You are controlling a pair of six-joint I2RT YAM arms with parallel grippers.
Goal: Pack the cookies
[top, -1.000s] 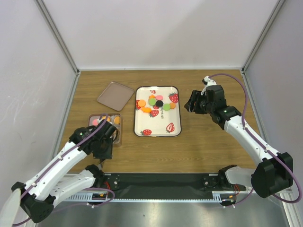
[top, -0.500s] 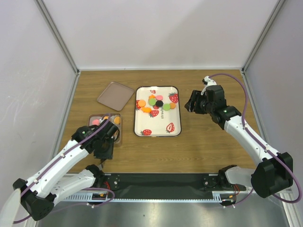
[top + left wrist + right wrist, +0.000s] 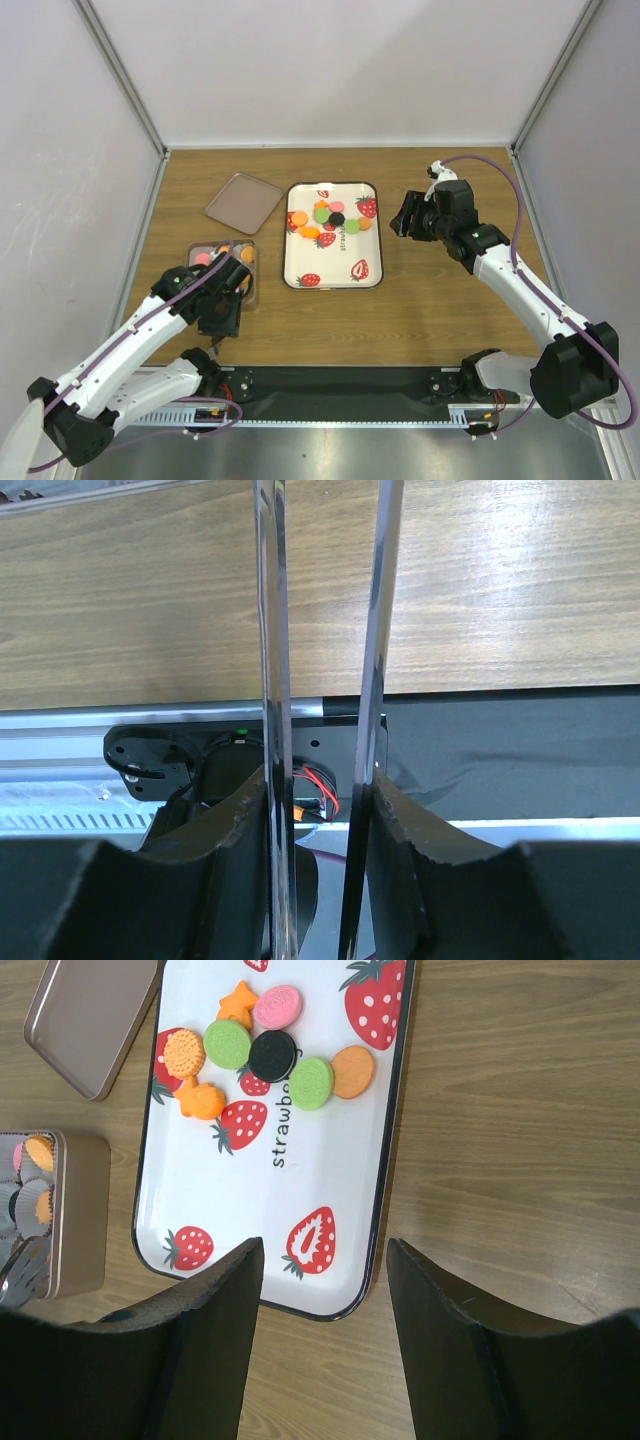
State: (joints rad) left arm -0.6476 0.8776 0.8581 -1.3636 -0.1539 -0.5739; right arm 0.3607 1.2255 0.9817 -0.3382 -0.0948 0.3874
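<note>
Seen from above, the cookies [image 3: 274, 1056] lie in a loose cluster at the far end of a white tray [image 3: 230, 1220] printed with strawberries. We count eight of them: two green, one black, one pink and four orange, two of the orange ones star-shaped. Several touch their neighbours. The near half of the tray carries only its printed pattern.

To the left of the tray stands an open tin [image 3: 75, 1220]. Inside it we see pleated paper cups with orange and pink showing, but we cannot tell whether these are cookies or the cups alone. The lid [image 3: 90, 1020] of the tin lies apart on the wooden table [image 3: 500, 1110], beyond the tin and left of the tray's far end.

The right gripper [image 3: 322, 1260] hangs just off the tray's right edge, its dark jaws spread wide and grasping nothing. The left gripper [image 3: 322, 600] sits near the front of the table, just on the near side of the tin. Its clear fingers [image 3: 272, 630] stand a narrow gap apart, with nothing between them.
</note>
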